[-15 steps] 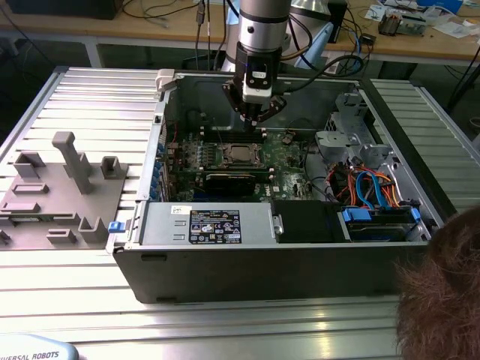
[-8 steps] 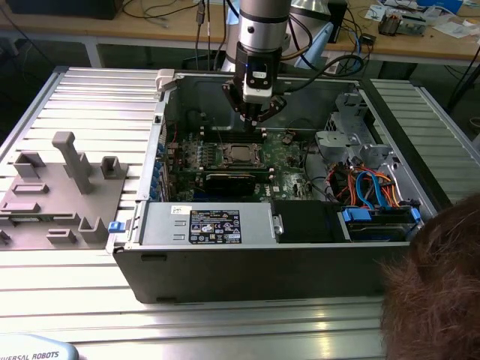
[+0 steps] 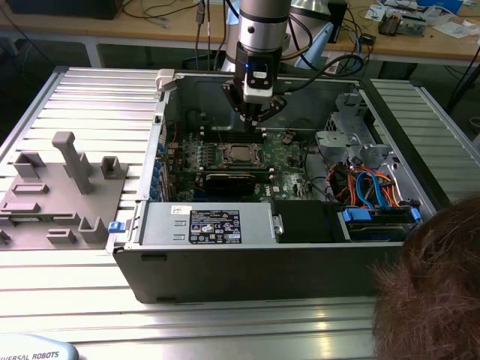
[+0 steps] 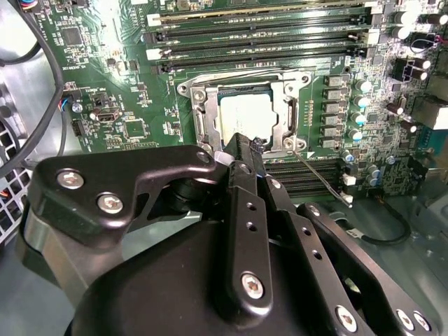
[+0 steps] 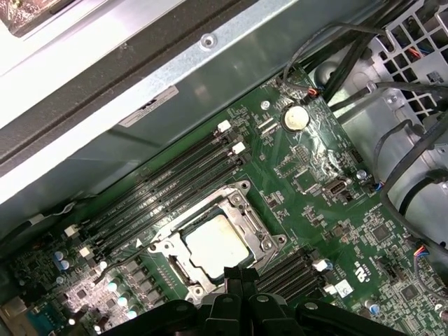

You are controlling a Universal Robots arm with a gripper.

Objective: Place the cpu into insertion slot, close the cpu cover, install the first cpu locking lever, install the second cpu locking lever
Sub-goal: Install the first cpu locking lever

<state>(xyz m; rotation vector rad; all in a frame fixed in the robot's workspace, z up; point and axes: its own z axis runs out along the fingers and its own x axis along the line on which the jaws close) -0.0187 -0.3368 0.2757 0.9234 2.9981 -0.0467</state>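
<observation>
The cpu (image 4: 245, 115) lies flat in the insertion slot (image 4: 190, 89) on the green motherboard (image 3: 289, 161). Its dull silver top shows through the window of the cpu cover (image 4: 288, 120), which is folded down over it. A thin wire locking lever (image 4: 322, 182) sticks out slantwise from one corner of the socket. My gripper (image 4: 246, 143) hangs just above the socket's edge, its black fingers pressed together with nothing between them. In the first wrist view the cpu (image 5: 217, 245) and cover (image 5: 264, 236) sit just beyond my gripper (image 5: 245, 280). In the exterior view my gripper (image 3: 253, 124) is above the cpu (image 3: 240, 154).
The motherboard sits inside an open computer case (image 3: 225, 266) on a ribbed metal table. Long black memory slots (image 4: 259, 35) flank the socket. Drive bays and coloured cables (image 3: 371, 187) fill the exterior view's right. A grey fixture (image 3: 67, 187) stands at its left; a person's head (image 3: 435, 292) is at the lower right.
</observation>
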